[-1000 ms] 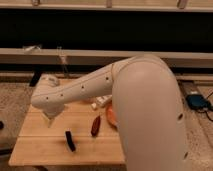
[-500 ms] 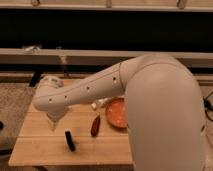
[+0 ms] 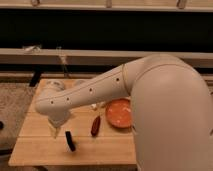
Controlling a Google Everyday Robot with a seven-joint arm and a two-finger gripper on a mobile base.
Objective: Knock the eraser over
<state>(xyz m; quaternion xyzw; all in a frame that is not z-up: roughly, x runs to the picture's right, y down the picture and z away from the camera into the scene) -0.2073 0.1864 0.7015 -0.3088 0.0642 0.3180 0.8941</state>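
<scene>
The eraser [image 3: 70,140], a slim black block, rests on the wooden table [image 3: 105,148] near the front edge, leaning slightly. My gripper [image 3: 55,129] hangs at the end of the white arm [image 3: 95,92], just above and to the left of the eraser, with a small gap between them. A reddish-brown elongated object [image 3: 95,126] lies to the right of the eraser.
An orange round plate [image 3: 119,112] sits to the right of the reddish-brown object, partly behind my arm's large white body [image 3: 170,115]. Small pale items [image 3: 95,106] lie behind the arm. A dark rail and wall run along the back.
The arm has swung, uncovering more of the orange plate. The gripper stays just left of the eraser, which has not visibly moved.
</scene>
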